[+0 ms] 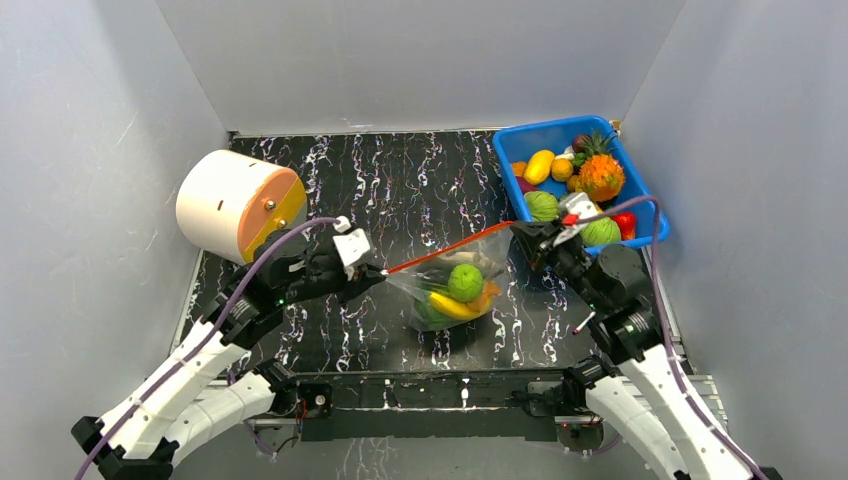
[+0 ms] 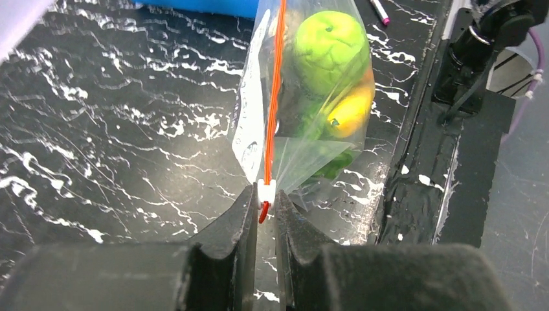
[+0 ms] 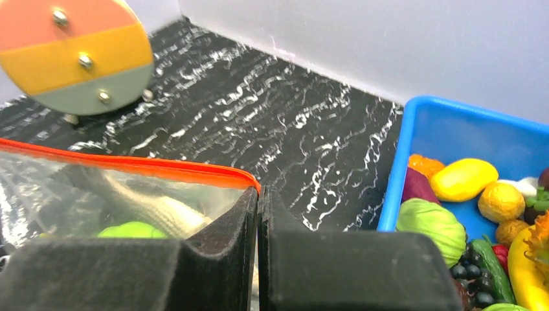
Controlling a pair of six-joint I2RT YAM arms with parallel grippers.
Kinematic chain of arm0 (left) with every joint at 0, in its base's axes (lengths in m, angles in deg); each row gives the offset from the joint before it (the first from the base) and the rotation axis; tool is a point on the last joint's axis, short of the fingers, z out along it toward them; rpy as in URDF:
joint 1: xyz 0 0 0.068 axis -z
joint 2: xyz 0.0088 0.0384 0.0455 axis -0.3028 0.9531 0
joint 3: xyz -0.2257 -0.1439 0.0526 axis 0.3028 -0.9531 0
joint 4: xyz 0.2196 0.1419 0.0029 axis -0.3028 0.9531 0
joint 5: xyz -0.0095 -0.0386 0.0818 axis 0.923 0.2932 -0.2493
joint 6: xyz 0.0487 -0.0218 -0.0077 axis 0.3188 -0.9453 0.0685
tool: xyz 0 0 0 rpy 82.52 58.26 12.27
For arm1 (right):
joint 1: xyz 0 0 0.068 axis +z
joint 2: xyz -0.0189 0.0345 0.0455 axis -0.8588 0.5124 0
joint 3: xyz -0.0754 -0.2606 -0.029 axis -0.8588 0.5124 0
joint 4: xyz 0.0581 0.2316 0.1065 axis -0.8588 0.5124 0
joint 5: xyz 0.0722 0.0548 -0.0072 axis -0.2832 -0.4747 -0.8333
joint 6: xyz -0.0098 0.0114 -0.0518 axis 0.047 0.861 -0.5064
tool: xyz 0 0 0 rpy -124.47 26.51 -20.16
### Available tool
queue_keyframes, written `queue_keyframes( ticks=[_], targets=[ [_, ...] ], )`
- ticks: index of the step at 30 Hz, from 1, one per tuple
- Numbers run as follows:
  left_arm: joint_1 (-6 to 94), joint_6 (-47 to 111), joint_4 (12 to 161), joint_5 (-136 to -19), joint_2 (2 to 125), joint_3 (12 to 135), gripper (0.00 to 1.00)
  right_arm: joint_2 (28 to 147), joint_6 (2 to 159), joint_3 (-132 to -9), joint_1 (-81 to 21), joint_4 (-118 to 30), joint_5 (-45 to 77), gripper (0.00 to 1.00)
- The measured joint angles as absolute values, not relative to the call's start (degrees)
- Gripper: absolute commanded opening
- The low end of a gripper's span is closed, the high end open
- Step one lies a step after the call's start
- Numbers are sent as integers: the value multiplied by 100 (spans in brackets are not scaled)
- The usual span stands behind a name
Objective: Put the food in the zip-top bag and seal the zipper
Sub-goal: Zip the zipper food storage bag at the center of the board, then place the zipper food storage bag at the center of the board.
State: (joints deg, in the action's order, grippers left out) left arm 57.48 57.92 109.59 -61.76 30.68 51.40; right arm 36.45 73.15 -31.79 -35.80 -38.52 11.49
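- Bag position: the zip-top bag (image 1: 455, 290) hangs mid-table between my two arms, mouth up. The food (image 1: 464, 282), including a green piece and a yellow piece, sags in its belly on the near side.
- Strip line: the zipper (image 1: 450, 247) is pulled taut. Its long axis runs from the left gripper (image 1: 380, 271) back and rightward to the right gripper (image 1: 522, 232).
- Left gripper: jaws pinched nearly together on the zipper's end, with the white slider (image 2: 266, 191) right at the fingertips.
- Right gripper: jaws fully together on the bag's opposite top corner, where the red strip ends.
- Seal: I can't tell whether the strip is closed along its length.
- Room: the blue bin (image 1: 510, 140) sits just behind the right gripper, and the cylinder (image 1: 235, 205) stands well apart behind the left arm. I judge any slide must follow the strip's line.
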Motion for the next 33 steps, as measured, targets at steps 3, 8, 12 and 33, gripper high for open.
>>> queue_keyframes(
  ticks=[3,8,12,33],
  targets=[
    [5748,5454,10823,-6375,3317,5027,0,4277,7263,-3161,-3611,-4090,1201,0],
    [5748,5093,10683,-7140,3680,4970,0,5562,7230,-3163,-3641,-4597,1229,0],
    [5744,5054,10541,-7874,3728,4959,0,6349,7221,-3314,-3641,-5058,1170,0],
    [5742,5019,10058,-9841,4727,5588,98,7651,7523,-4446,-3644,-5596,1190,71]
  ],
)
